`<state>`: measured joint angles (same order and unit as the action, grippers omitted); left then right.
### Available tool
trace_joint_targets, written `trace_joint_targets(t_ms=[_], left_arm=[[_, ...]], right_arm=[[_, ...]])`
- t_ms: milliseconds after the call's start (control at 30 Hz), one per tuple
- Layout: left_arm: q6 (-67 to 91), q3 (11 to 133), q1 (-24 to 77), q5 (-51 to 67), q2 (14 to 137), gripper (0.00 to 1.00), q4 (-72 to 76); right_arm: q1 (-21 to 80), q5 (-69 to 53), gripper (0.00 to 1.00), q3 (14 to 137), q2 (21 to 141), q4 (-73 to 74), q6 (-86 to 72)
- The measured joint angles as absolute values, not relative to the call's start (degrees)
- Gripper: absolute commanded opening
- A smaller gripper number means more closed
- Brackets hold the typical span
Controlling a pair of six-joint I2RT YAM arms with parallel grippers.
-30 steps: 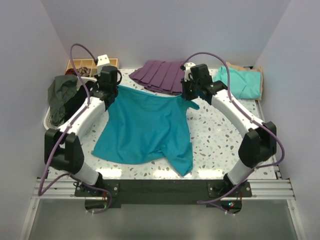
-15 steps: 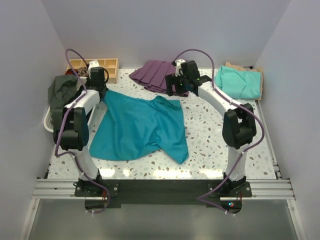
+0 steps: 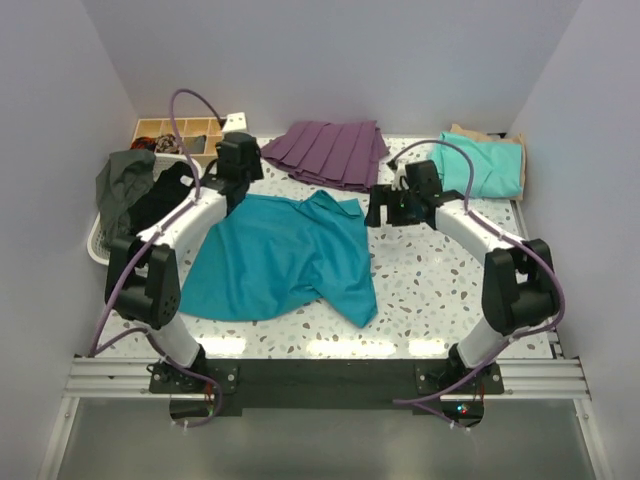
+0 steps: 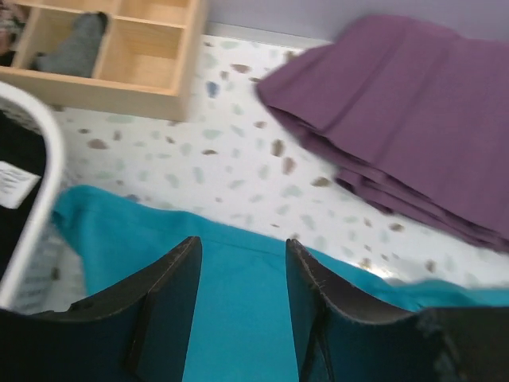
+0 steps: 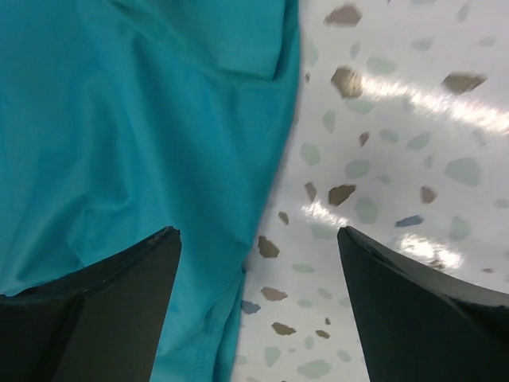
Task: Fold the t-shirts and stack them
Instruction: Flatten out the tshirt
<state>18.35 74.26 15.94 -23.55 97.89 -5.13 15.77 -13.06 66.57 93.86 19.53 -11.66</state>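
The teal t-shirt [image 3: 285,255] lies rumpled and unfolded on the speckled table [image 3: 430,290]. Over its far left edge hangs the left gripper [image 4: 241,243], fingers parted a little with nothing between them and, as far as I can see, not touching the cloth. At the shirt's far right corner the right gripper [image 5: 256,232] is spread wide and empty over the hem. Beyond the teal shirt lies a purple pleated garment [image 3: 330,152]. Far right of the teal shirt, the mint t-shirt [image 3: 485,165] sits folded on the tan t-shirt [image 3: 465,131].
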Motion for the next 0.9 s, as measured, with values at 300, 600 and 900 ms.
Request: trace_joint_targets(t_ms=[300,600,900], left_arm=[[24.2,59.0,19.7,-18.0,92.0,0.50,-2.9],[26.4,54.5,19.6,-17.1,95.3,0.47,-1.4],[27.5,52.1,19.7,-17.3,101.5,0.46,1.9]], right_arm=[[14.5,-24.9,0.63,59.2,102.9,11.3,-18.2],[13.8,-34.0,0.28,57.4,106.8,1.4,-22.6],[12.8,-37.7,0.00,57.4,110.4,-2.1,-25.0]])
